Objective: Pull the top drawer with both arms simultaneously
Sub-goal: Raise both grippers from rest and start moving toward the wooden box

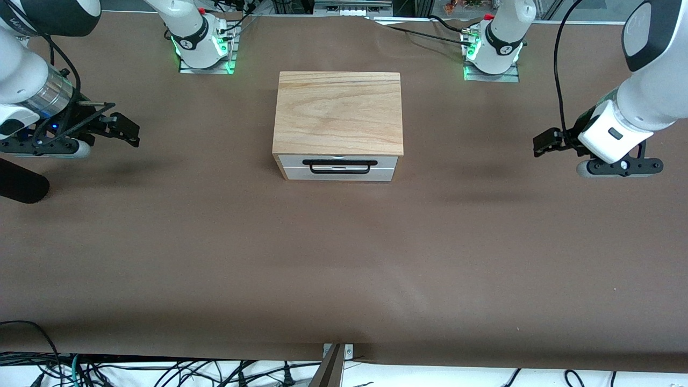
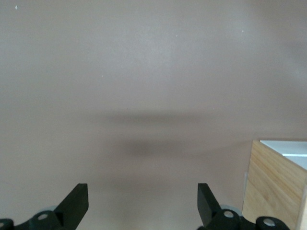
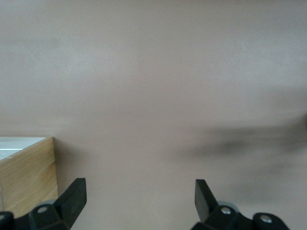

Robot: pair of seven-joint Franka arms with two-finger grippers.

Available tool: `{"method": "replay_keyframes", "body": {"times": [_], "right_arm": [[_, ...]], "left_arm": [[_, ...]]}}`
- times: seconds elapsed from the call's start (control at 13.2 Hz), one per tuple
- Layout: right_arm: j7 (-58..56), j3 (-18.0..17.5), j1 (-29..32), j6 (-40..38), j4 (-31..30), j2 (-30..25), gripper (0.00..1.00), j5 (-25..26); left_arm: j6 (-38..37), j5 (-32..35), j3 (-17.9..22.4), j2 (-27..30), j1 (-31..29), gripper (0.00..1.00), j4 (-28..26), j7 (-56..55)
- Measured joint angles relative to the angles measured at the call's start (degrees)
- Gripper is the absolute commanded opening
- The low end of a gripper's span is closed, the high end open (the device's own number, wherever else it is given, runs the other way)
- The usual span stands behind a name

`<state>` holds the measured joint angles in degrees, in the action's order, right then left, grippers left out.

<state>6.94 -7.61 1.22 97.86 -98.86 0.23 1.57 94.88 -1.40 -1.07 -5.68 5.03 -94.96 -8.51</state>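
Observation:
A wooden box (image 1: 338, 113) stands mid-table between the arms' bases. Its top drawer (image 1: 387, 161) is shut, flush with the box's white front, and carries a wide black bar handle (image 1: 339, 165). My right gripper (image 1: 130, 131) hangs open over the table toward the right arm's end, well apart from the box. My left gripper (image 1: 542, 144) hangs open over the left arm's end, equally far off. In the wrist views, the left gripper (image 2: 142, 191) and the right gripper (image 3: 140, 184) hold nothing; each view catches a corner of the box (image 2: 276, 187) (image 3: 29, 177).
A brown cover (image 1: 344, 258) spans the whole table. The arm bases (image 1: 201, 45) (image 1: 492, 51) stand farther from the front camera than the box. A black rounded object (image 1: 21, 185) pokes in at the right arm's end. Cables (image 1: 161, 371) lie off the near edge.

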Motion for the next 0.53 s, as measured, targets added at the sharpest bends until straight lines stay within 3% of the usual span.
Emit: {"method": "replay_keyframes", "body": {"times": [0.53], "right_arm": [[0.00,-0.15,0.00,-0.81,0.00,0.00,1.00,-0.01]], "left_arm": [[4.45,0.00,0.00,-1.55,-0.11,1.00,-1.55,0.00]]}}
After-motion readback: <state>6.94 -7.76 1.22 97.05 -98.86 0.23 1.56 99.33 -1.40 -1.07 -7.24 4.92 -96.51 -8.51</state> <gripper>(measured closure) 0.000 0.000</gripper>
